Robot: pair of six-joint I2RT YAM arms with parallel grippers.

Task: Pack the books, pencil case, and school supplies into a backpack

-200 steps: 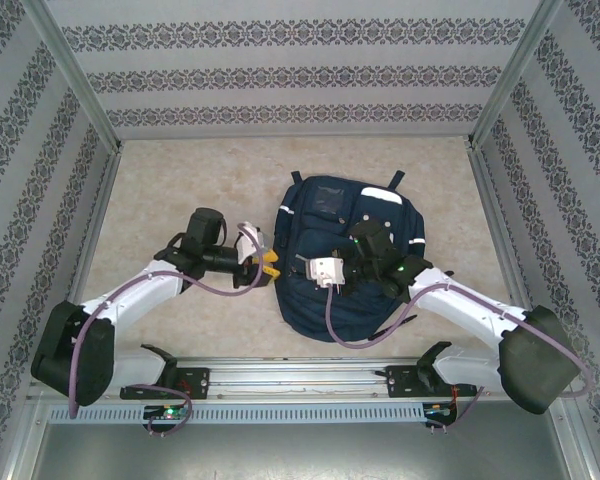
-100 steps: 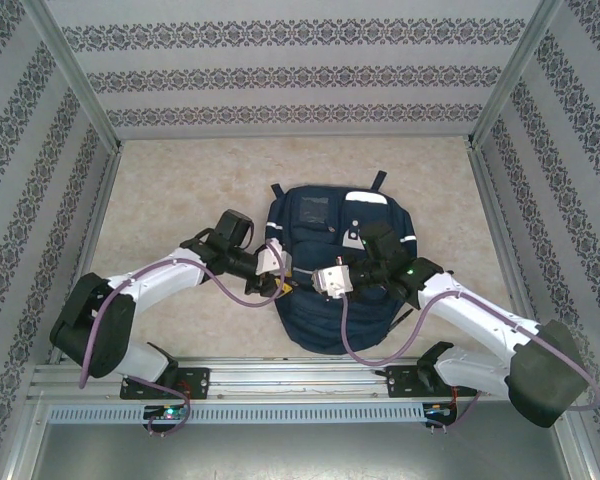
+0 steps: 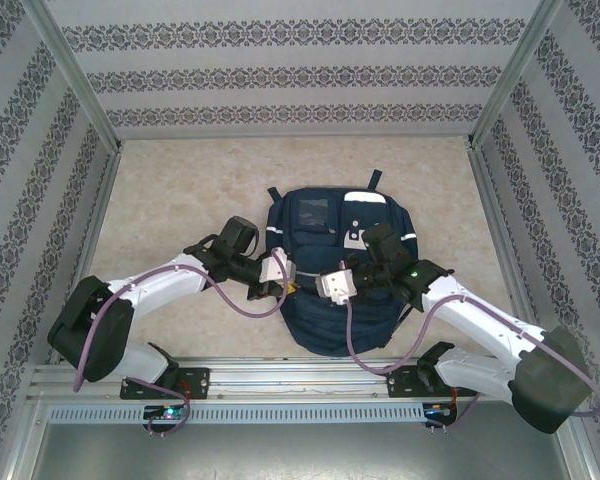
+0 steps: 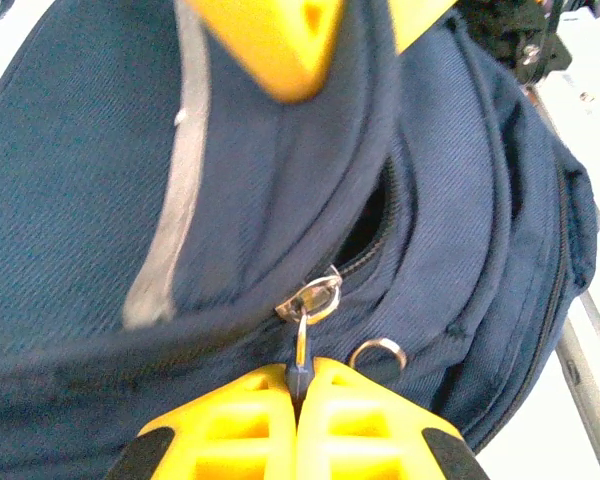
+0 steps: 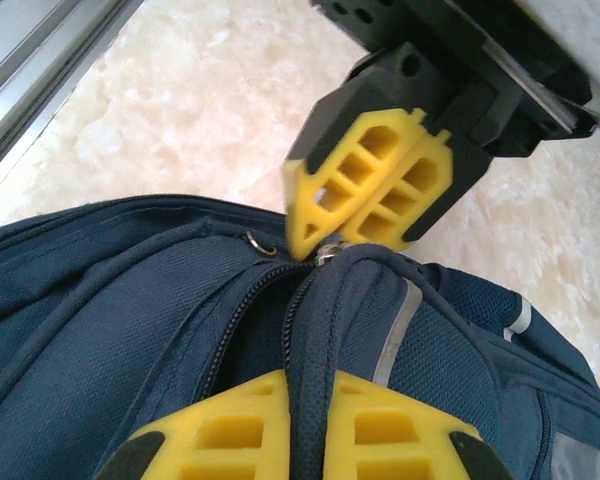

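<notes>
The navy-blue backpack (image 3: pixel 332 300) lies flat in the middle of the table, front side up, white patch (image 3: pixel 365 197) at its far end. My left gripper (image 4: pixel 300 385) is shut on the small metal zipper pull (image 4: pixel 301 345) at the backpack's left edge; the zipper (image 5: pixel 242 305) behind it gapes partly open. My right gripper (image 5: pixel 315 405) is shut on the piped fabric edge (image 5: pixel 325 330) of the opening, facing the left gripper (image 5: pixel 325 238) from a short distance. In the top view the two grippers (image 3: pixel 286 282) (image 3: pixel 325 286) almost meet. The books, pencil case and school supplies are out of view.
Patterned walls enclose the pale table (image 3: pixel 180 190) on three sides. A metal rail (image 3: pixel 300 378) with both arm bases runs along the near edge, close to the backpack's bottom. A small metal ring (image 4: pixel 377 352) sits on the fabric beside the zipper pull.
My left arm swung right to the backpack and its gripper shut on the zipper pull. The backpack shifted slightly left. My right gripper kept its hold on the fabric edge.
</notes>
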